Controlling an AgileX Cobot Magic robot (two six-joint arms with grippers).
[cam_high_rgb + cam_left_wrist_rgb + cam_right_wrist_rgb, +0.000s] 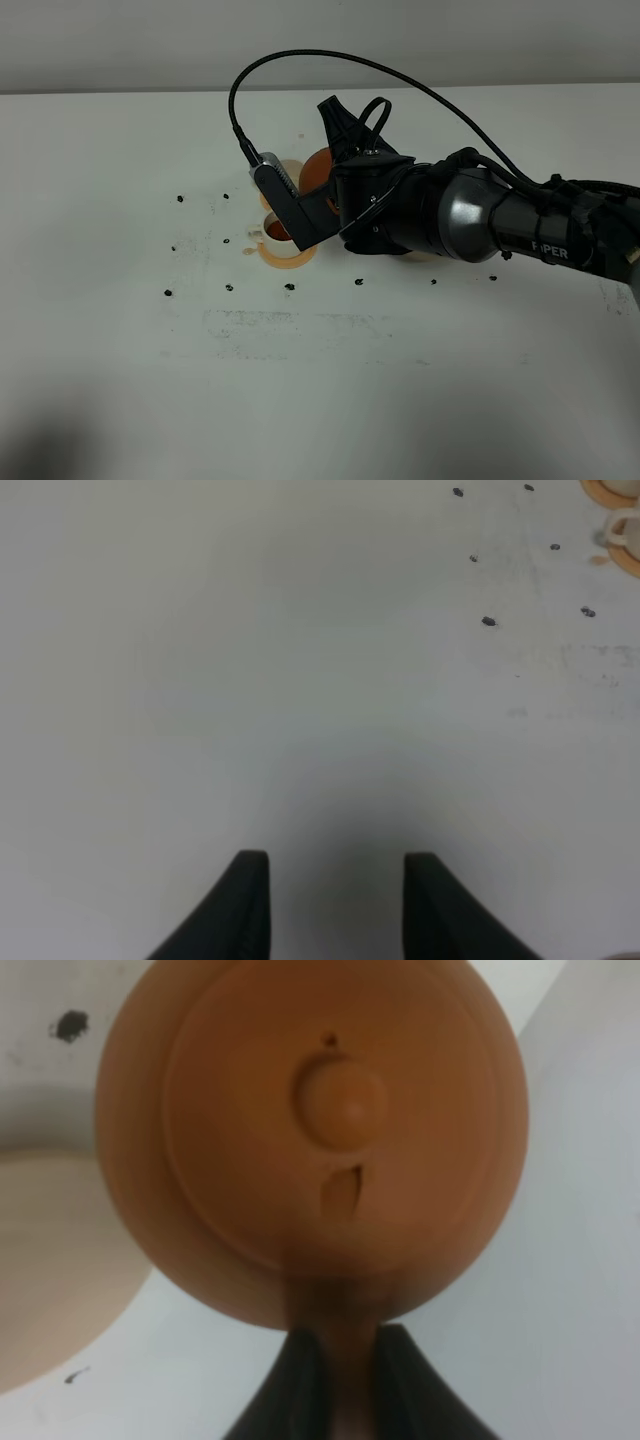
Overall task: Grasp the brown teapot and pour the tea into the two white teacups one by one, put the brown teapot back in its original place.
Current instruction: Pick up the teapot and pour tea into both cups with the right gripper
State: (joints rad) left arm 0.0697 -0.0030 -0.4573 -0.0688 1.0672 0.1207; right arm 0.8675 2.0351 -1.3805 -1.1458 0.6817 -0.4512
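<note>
My right gripper [335,185] reaches across the middle and is shut on the loop handle of the brown teapot [318,168], which it holds by the two white teacups. The right wrist view shows the teapot [310,1140] lid-on, its handle pinched between my fingers [300,1380]. One teacup [272,232] stands on an orange coaster [292,258]. The other teacup [287,166] is partly hidden behind the wrist. A pale beige round surface [50,1260] lies beside the teapot; I cannot tell whether it is the coaster. My left gripper [335,880] is open over bare table.
The white table [320,380] carries several small black marks [290,287]. A teacup on its orange coaster [625,535] shows at the far corner of the left wrist view. The right arm's body [470,215] and cable span the right side.
</note>
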